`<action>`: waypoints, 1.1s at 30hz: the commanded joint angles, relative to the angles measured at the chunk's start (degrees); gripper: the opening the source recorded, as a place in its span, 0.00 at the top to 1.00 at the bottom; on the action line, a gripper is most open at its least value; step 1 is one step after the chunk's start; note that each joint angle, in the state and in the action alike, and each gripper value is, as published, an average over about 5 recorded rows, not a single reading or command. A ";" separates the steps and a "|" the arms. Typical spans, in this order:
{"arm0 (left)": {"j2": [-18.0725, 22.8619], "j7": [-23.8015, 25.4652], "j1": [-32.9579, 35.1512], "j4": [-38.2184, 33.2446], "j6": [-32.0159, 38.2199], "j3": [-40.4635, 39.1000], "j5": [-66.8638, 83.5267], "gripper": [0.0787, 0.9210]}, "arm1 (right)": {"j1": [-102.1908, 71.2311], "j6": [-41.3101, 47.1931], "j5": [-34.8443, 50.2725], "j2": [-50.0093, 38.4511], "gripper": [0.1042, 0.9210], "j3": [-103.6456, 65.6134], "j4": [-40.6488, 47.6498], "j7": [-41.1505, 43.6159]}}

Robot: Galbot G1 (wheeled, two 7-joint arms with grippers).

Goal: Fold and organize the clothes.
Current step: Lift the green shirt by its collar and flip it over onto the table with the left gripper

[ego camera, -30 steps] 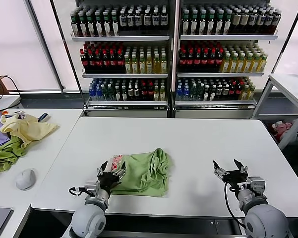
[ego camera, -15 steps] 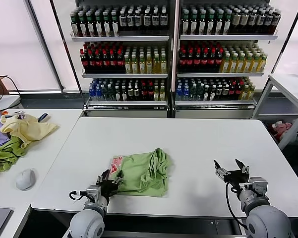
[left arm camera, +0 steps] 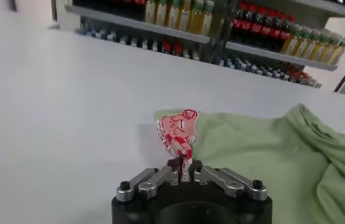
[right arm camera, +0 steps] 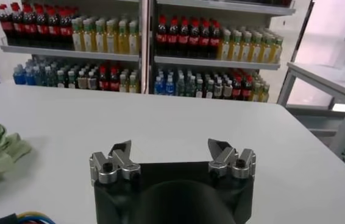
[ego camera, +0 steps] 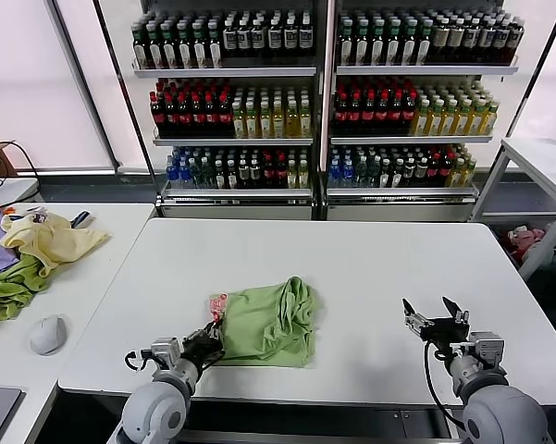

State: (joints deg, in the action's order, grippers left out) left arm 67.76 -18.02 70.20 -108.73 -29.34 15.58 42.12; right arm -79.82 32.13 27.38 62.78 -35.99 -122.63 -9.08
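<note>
One sage-green polo shirt (ego camera: 268,324) lies bunched on the counter (ego camera: 370,268), its printed edge pinched in the left claw (left arm camera: 186,172). Well to its right, the right claw (ego camera: 435,316) hovers spread wide.

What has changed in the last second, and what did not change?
The left gripper came down, closing on the polo shirt near its printed patch. The right gripper stayed open and idle, and the shirt's bunched part stayed put.
</note>
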 commanded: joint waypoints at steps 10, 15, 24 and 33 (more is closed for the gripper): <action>-0.90 -3.02 0.61 -3.73 1.11 18.27 36.16 0.95 | 0.15 -0.24 0.68 0.00 0.12 -0.22 -0.29 -0.08; -4.94 -4.41 0.70 -3.93 0.42 27.07 42.76 0.95 | 0.43 -0.42 1.15 0.05 0.12 -0.30 -0.24 -0.09; -12.70 -6.30 -1.09 -5.67 -1.11 38.66 49.71 0.95 | 0.67 -0.70 1.82 0.39 0.12 -0.45 -0.77 -0.09; -12.30 -5.85 -3.19 -16.13 -1.51 27.87 39.63 0.95 | 0.48 -0.72 1.69 1.37 0.12 -0.41 -1.69 -0.06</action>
State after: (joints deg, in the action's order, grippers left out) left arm 57.75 -23.42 68.57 -116.18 -30.53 46.68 85.18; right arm -79.19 31.45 29.08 63.83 -36.36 -124.05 -9.17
